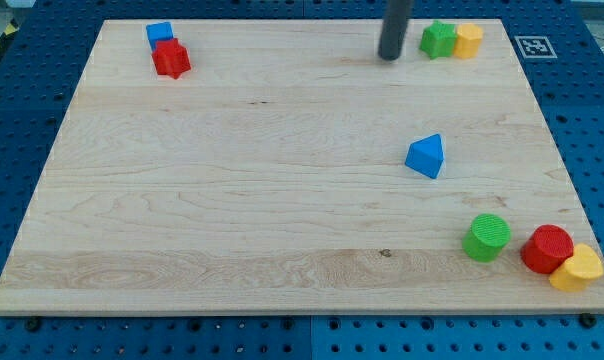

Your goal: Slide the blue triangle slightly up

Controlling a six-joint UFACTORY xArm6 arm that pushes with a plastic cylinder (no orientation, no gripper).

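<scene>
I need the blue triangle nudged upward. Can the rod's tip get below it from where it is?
Probably yes: my tip sits above the blue triangle, with bare board around it; the green cylinder lies well clear.

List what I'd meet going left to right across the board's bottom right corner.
Green cylinder → red cylinder → yellow block, which touches the red one.

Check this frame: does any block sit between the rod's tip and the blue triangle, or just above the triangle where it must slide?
Nothing visible does. My tip is toward the view's top from the blue triangle, with only bare board between and above.
</scene>
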